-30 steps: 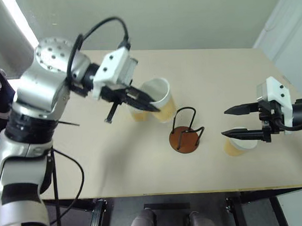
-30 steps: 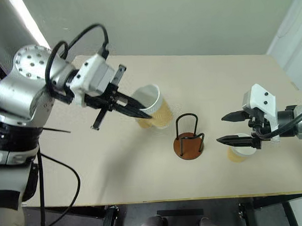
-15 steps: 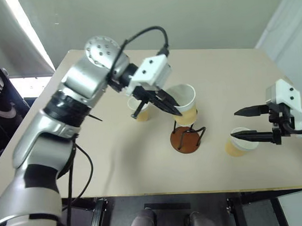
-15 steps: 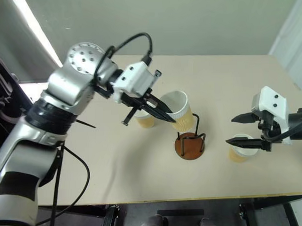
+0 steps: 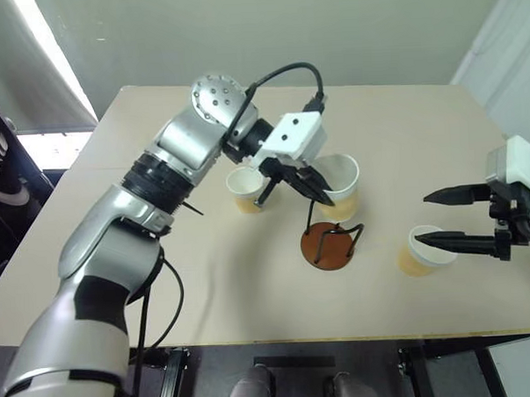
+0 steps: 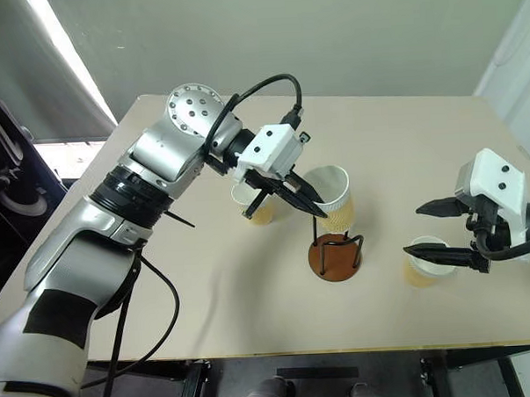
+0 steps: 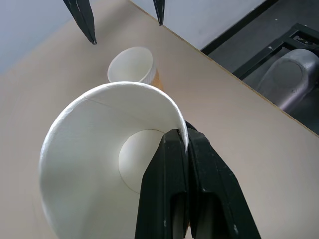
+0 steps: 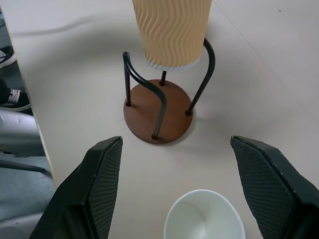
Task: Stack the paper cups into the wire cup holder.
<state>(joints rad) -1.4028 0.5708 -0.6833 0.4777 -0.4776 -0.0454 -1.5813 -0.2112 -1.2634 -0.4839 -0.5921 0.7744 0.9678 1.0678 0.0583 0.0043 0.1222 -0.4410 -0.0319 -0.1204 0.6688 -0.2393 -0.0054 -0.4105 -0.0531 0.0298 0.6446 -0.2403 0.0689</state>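
Beige table (image 5: 207, 280) carries the wire cup holder (image 5: 329, 240), with the left end effector (image 5: 313, 186) pinching an upright paper cup (image 5: 339, 185) just above at its twelve o'clock, while the right end effector (image 5: 446, 217) stands spread.

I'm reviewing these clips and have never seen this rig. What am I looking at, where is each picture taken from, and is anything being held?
It is a two-armed humanoid robot at a tan table. Two pictures come from its head, looking down; the other two from cameras on its wrists. The left gripper is shut on the rim of one paper cup, carrying it above the wire cup holder, its bottom about level with the wire tops. A second cup stands behind the left gripper; a third cup stands under the right gripper, which is open and holds nothing.
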